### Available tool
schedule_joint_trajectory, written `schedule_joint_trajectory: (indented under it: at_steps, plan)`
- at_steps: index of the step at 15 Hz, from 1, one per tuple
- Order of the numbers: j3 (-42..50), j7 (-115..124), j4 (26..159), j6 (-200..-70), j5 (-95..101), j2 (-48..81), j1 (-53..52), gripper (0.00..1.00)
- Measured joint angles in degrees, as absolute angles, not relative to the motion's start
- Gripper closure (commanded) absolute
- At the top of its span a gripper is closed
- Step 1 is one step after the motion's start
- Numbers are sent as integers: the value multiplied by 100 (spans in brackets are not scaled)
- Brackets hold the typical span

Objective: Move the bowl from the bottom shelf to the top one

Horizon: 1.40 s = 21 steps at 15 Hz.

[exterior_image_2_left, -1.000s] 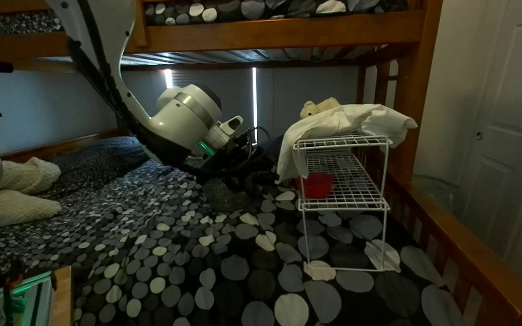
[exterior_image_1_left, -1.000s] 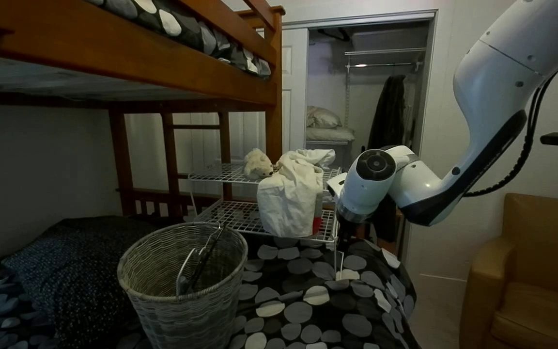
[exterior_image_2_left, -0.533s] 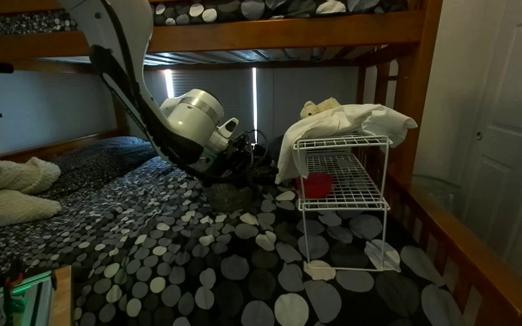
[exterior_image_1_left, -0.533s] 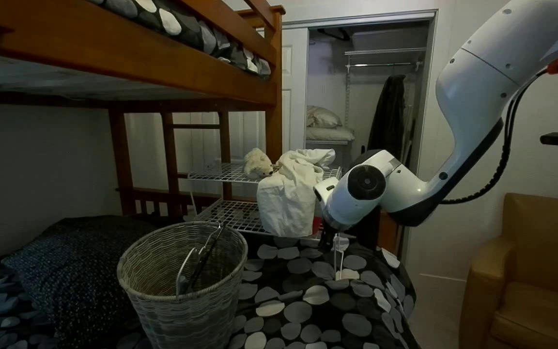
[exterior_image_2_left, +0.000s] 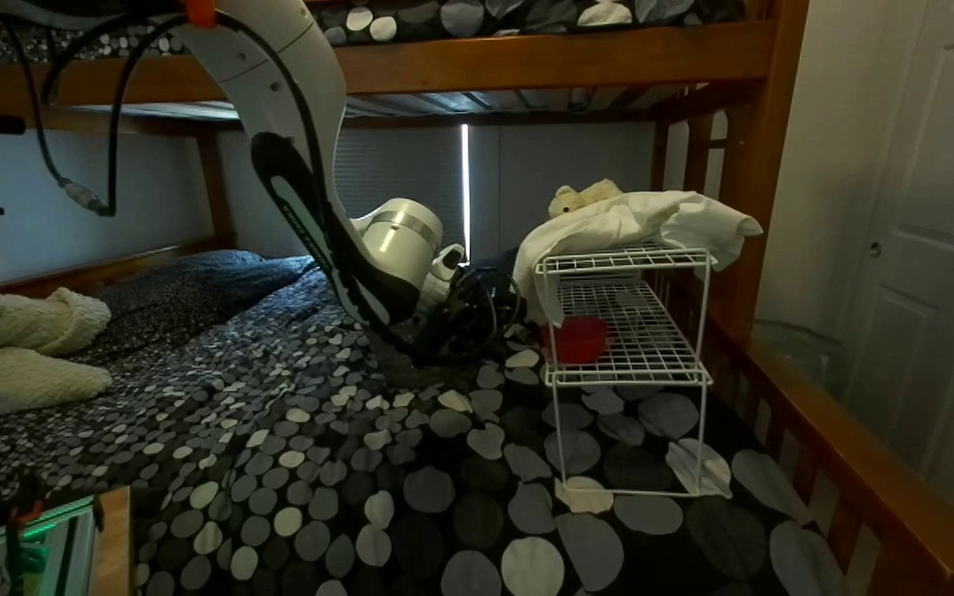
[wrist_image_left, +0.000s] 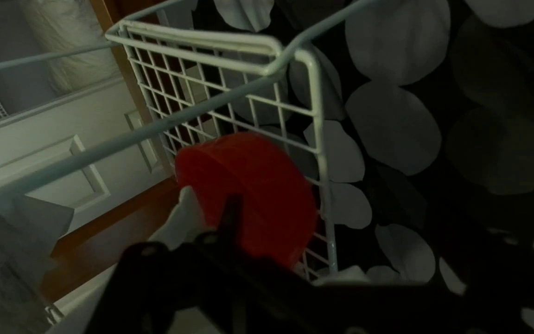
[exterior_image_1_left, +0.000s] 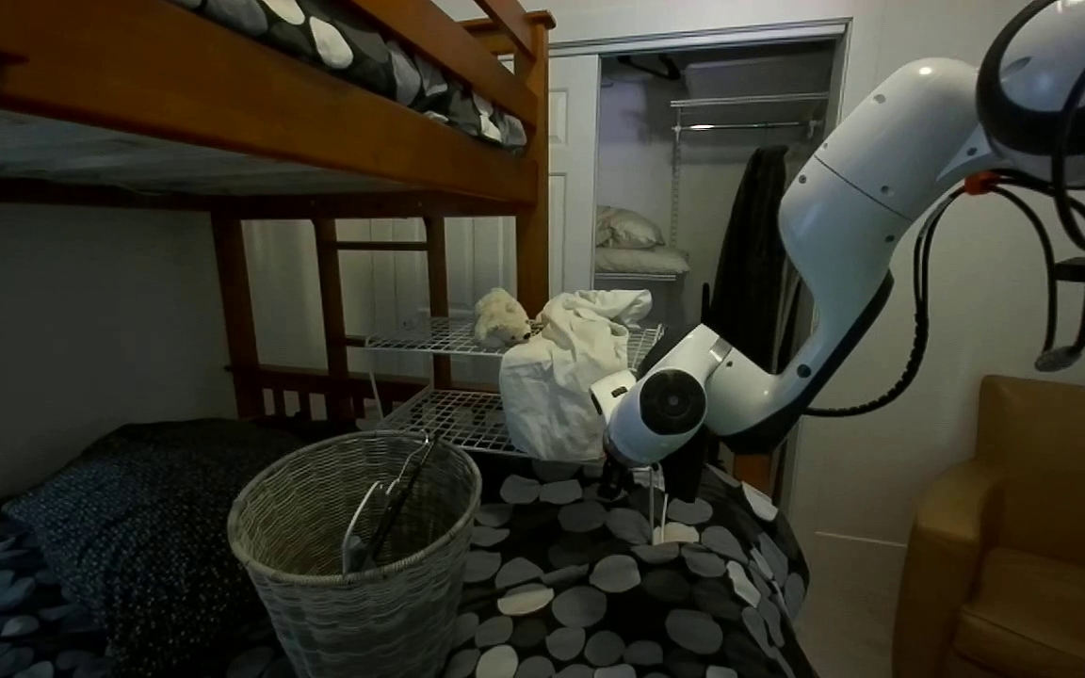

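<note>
1. The bowl [exterior_image_2_left: 583, 339] sits on the lower shelf [exterior_image_2_left: 628, 382], near the side where the cloth [exterior_image_1_left: 557, 400] hangs down.
2. The claw [exterior_image_1_left: 612, 480] is just outside that side, close to the cloth; whether they touch I cannot tell.
3. It is fully open. A finger [wrist_image_left: 231, 218] overlaps the bowl in the wrist view, but contact is unclear, and nothing shows the bowl held or lifted.
4. The step in hand looks to be the reach for the bowl; lifting and placing are not yet done.
5. Next, the fingers should probably straddle the rim without snagging the cloth, grip, then draw the bowl out sideways before raising it.
6. The top shelf [exterior_image_1_left: 420, 334] bears a teddy [exterior_image_1_left: 498, 320] and the cloth, so the bowl likely wants a spot beside them.
</note>
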State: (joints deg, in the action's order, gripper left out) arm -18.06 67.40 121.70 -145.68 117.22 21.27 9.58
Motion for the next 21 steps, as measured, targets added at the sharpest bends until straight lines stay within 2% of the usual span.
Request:
schedule_joint_trajectory:
  at_steps: [7, 9, 10, 12, 17, 19, 21]
  plan:
    - [-1366, 6940, 11396, -14569, 11986, 2672, 437, 9]
    - [-1301, 7018, 11232, -14569, 12060, 2799, 413, 16]
    - [-1276, 7060, 11154, -14569, 12090, 2856, 412, 34]
    - [-1228, 7101, 11024, -14572, 12102, 2960, 412, 44]
    - [-1187, 7160, 10871, -14609, 12105, 3138, 395, 83]
    - [-1187, 7192, 10873, -14634, 12105, 3161, 367, 96]
    - [-1191, 7241, 10875, -14685, 12105, 3169, 345, 100]
